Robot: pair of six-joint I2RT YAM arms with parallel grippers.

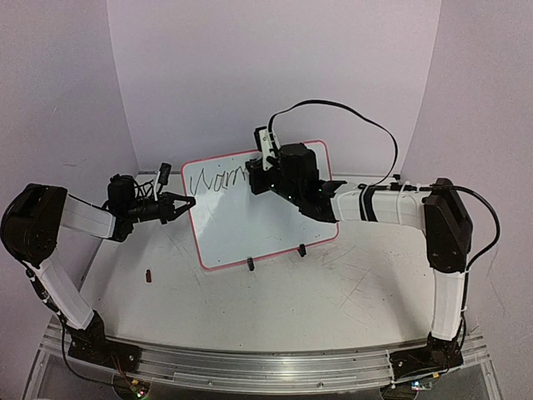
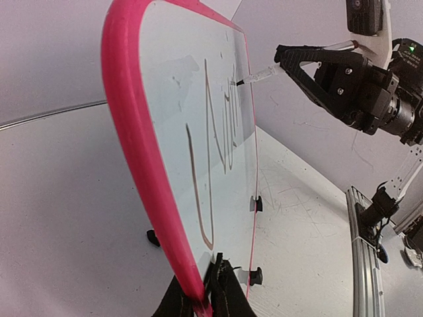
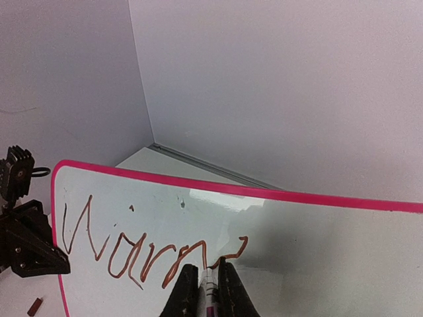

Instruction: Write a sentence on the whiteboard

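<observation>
Whiteboard [image 1: 250, 229], tilted upright at table [image 1: 333, 292] centre, pink frame. Left end effector [image 1: 187, 202] clenched on its 9 o'clock edge; right end effector [image 3: 207, 267] grasping marker [image 2: 261, 74], tip on unfinished sentence [image 3: 132, 254] near board's 12 o'clock edge.

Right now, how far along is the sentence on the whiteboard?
Done: the sentence reads only "Warm" or so, upper left on the whiteboard. In hand: the right gripper, shut on the marker, holds its tip at that word's end; the left gripper clamps the board's left edge. Left: the remaining words; most of the board is blank.
</observation>
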